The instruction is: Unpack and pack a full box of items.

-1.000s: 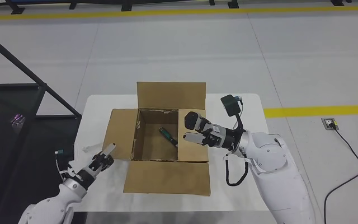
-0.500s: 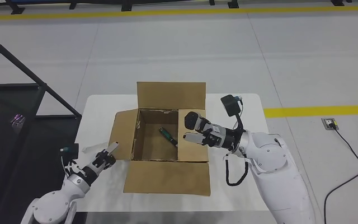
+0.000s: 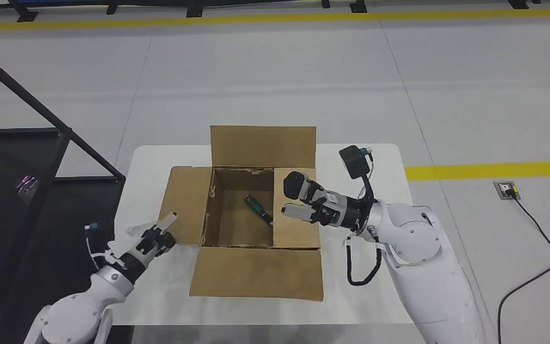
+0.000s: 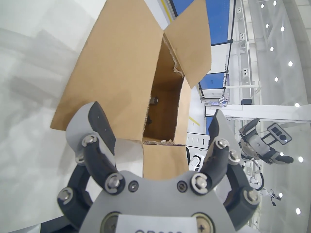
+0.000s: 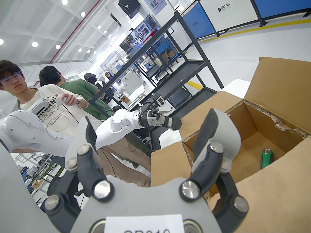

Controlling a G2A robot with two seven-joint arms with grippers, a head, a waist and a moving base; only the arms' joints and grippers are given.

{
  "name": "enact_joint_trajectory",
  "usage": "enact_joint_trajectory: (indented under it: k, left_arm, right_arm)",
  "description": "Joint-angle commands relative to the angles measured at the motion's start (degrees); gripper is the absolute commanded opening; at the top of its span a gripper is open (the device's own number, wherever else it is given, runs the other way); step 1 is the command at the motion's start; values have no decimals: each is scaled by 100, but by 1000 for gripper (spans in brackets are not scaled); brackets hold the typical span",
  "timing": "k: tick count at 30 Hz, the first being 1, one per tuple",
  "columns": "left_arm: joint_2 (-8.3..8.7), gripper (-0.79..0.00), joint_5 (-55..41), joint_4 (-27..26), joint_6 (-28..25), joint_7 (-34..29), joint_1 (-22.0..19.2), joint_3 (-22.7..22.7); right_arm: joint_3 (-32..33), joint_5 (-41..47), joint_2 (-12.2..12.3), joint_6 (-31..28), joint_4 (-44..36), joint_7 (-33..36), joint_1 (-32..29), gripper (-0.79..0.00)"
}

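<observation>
Well, box (image 3: 258, 273): you have it in the middle of the table, open at the top, with three flaps folded outward and the right one folded inward over the box's right part.
Item (image 3: 257, 209): one small green-and-black thing lies on the box floor, toward the back and nearer the right wall; what it is cannot be made out.
Right gripper (image 3: 294, 197): yours sits over the right flap (image 3: 301, 236) at the box's right rim. Its fingers are spread wide with nothing between them, and it points across the opening toward the left side.
Left gripper (image 4: 156, 112): yours is low over the table, just beside the outer edge of the left flap (image 3: 185, 206) and aimed at the box. Its fingers are spread wide and hold nothing; you cannot tell whether a fingertip touches the flap.
Gap: your two grippers are well apart, with the box opening between them.
Table (image 3: 159, 168): white top, with bare surface showing on both sides of the box.
Rack (image 3: 51, 163): a black frame stands beside the table on your left arm's side.
Floor line (image 3: 464, 170): a yellow stripe runs off past the table on your right arm's side.
</observation>
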Motion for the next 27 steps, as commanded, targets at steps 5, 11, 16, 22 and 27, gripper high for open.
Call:
enact_joint_trajectory:
  k: [5, 11, 16, 22, 27]
  left_arm:
    - [13, 0, -336, -907, -111, -347, 421, -308]
    - [18, 0, -683, -1617, -86, -862, 542, -129]
    - [12, 0, -646, -1671, 273, -962, 119, 439]
    - [-10, 0, -630, -1511, 607, -871, -257, 875]
    - [-10, 0, -630, -1511, 607, -871, -257, 875]
  right_arm:
    - [0, 0, 0, 0, 0, 0, 0, 0]
    - [164, -109, 65, -48, -341, -210, -236, 0]
    - [502, -119, 186, -199, -741, -22, -562, 0]
    - [654, 63, 256, -163, -1032, 209, -734, 0]
    - [654, 63, 256, -163, -1032, 209, -734, 0]
